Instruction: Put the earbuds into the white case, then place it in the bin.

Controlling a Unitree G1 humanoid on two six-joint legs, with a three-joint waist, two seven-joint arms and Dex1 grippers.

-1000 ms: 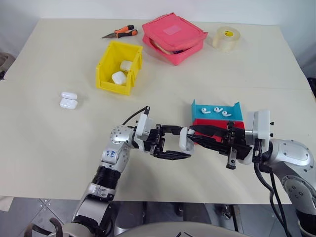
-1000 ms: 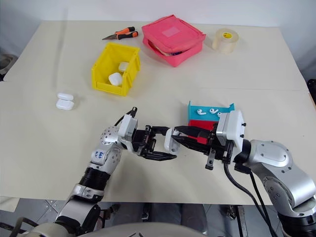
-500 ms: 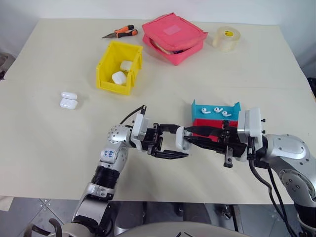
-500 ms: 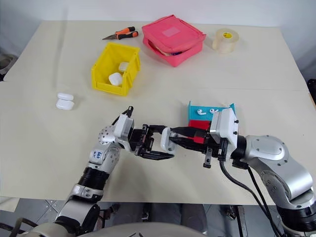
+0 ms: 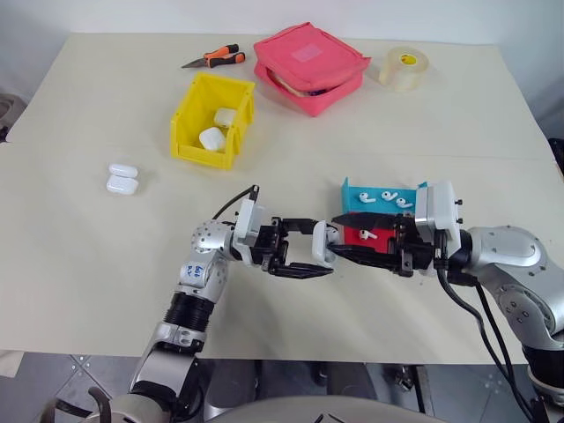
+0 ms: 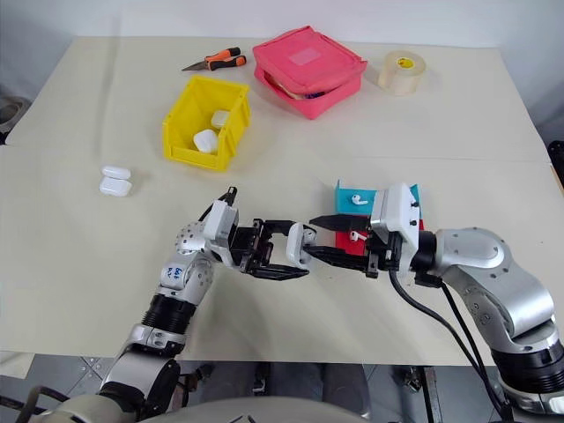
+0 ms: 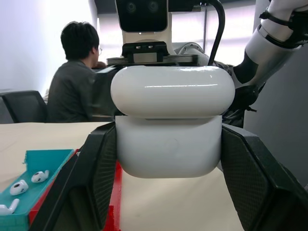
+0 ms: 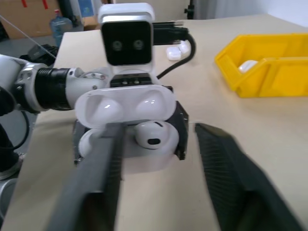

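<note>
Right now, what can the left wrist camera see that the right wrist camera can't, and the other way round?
The left wrist view shows a seated person and the blue tray of loose earbuds. The right wrist view shows the yellow bin, an earbud seated in the open case and two spare cases behind. Both show the white case clamped in the left gripper.

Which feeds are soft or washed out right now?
Right wrist view: its own near fingers are blurred, the open case fairly sharp. Left wrist view: bright windows behind, glare streak across the case lid. Head views: even light, soft shadows beside the bin.
</note>
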